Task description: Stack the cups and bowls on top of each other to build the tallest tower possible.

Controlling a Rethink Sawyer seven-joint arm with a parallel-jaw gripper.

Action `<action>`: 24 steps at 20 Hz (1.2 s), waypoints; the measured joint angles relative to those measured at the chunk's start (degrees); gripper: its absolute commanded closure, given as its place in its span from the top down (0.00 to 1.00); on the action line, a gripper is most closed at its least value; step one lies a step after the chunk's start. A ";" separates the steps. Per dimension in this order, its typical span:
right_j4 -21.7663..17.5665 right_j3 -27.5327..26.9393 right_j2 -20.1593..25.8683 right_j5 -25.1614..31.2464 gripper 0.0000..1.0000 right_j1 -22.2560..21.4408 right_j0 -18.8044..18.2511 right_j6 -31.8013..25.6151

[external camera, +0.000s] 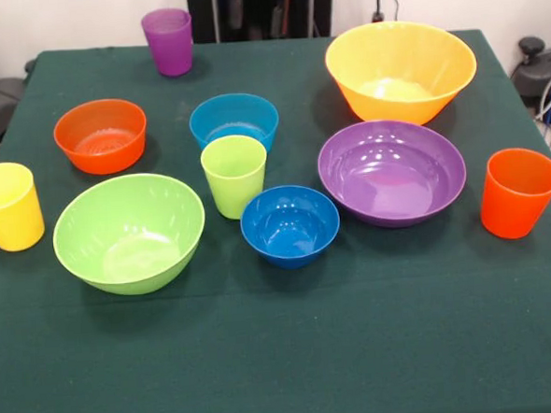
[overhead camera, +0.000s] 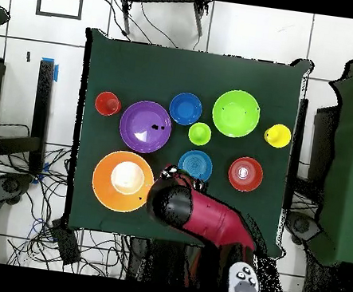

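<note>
All the cups and bowls stand apart and upright on the green cloth, none stacked. In the front view I see the purple cup (external camera: 168, 42) at the back, a little left of centre, the yellow cup (external camera: 8, 206) at the left edge, the lime cup (external camera: 234, 174) in the middle and the orange cup (external camera: 518, 192) at the right. The bowls are yellow-orange (external camera: 401, 71), purple (external camera: 391, 171), lime green (external camera: 129, 232), small orange (external camera: 101, 135), light blue (external camera: 234, 121) and dark blue (external camera: 290, 224). Only the overhead view shows more of the arm than the gripper's fingers; its end with the gripper (overhead camera: 166, 187) hangs high by the yellow-orange bowl (overhead camera: 123, 180) and covers the purple cup.
The table (external camera: 285, 356) is covered with a dark green cloth, and its near edge holds nothing. The robot's pedestal (external camera: 259, 9) stands behind the far edge. Cables and a black stand lie on the floor around the table (overhead camera: 102, 62).
</note>
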 measured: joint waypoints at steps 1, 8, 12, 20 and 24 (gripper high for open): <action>0.00 -0.63 0.01 0.38 1.00 0.32 -0.26 0.00; 0.00 -7.69 0.31 4.62 1.00 3.99 -2.83 0.00; -0.02 -11.22 0.77 5.56 1.00 5.95 -5.01 0.00; -0.04 -16.23 2.53 6.08 1.00 8.48 -9.57 0.00; -0.05 -17.67 3.03 7.84 1.00 8.50 -10.36 0.00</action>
